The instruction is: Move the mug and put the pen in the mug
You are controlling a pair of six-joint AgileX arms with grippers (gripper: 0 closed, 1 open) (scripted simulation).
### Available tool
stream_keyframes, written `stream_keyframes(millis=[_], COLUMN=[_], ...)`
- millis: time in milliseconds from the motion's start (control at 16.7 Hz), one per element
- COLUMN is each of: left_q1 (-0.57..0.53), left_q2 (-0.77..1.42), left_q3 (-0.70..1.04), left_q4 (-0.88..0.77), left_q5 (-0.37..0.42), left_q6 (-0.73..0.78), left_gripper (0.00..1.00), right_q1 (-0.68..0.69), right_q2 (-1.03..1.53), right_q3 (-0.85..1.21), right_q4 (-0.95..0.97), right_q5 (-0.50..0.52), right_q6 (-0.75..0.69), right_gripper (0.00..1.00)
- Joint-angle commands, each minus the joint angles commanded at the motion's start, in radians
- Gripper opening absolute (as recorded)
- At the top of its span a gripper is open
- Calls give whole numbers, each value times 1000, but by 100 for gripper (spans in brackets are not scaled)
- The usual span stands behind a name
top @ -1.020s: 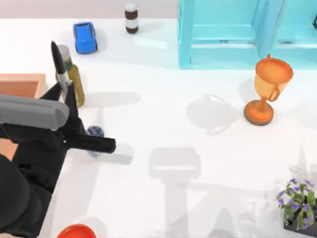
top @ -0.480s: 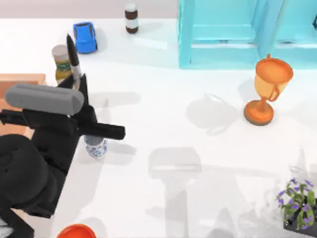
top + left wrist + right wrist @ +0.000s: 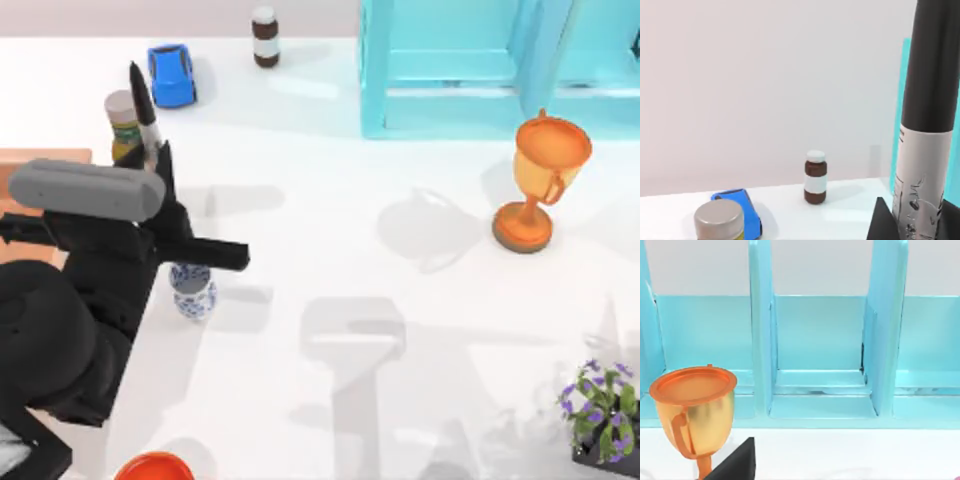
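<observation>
Comparison with the frames from a second before showed that our left gripper (image 3: 152, 170) had carried the pen (image 3: 143, 105) toward the table's middle, and the mug (image 3: 193, 289), earlier largely hidden under the arm, now stood mostly exposed just below the gripper in the top view. Over the last half second the shift was slight (the pen tip moved a little to the left). We judged that the carry was nearly over and that lining the pen up above the mug remained.

Left gripper fingers were clamped on the lower barrel of the pen, which stood nearly upright; the left wrist view showed the pen (image 3: 925, 125) with its label band rising from the black finger.

Our right arm was parked at the table's right; we could not tell how its gripper stood.

Containers:
- The mug stood upright on the table (image 3: 330, 230), near the left side; we saw nothing in it, though the arm covered part of its mouth.
- The olive bottle (image 3: 124, 125) was capped, behind the pen.
- The brown jar (image 3: 265, 37) was capped, at the far edge.
- The orange trophy cup (image 3: 543, 170) stood well apart at the right; no contents were visible.
- The orange-red bowl (image 3: 152, 467) sat at the near edge, cropped.
</observation>
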State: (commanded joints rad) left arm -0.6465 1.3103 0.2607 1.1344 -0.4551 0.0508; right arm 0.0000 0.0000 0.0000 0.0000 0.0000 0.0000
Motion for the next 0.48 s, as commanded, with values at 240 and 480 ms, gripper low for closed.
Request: stream_keyframes(millis=[240,480], left_q1=[0,0], left_q2=[0,0], left_q3=[0,0], left_q4=[0,0], left_q5=[0,0], left_q6=[0,0], left_gripper=[45,75], right_q1=[0,0], right_q2=[0,0], right_q3=[0,0], right_q4=[0,0], right_q5=[0,0], right_q6=[0,0], right_gripper=[100,100])
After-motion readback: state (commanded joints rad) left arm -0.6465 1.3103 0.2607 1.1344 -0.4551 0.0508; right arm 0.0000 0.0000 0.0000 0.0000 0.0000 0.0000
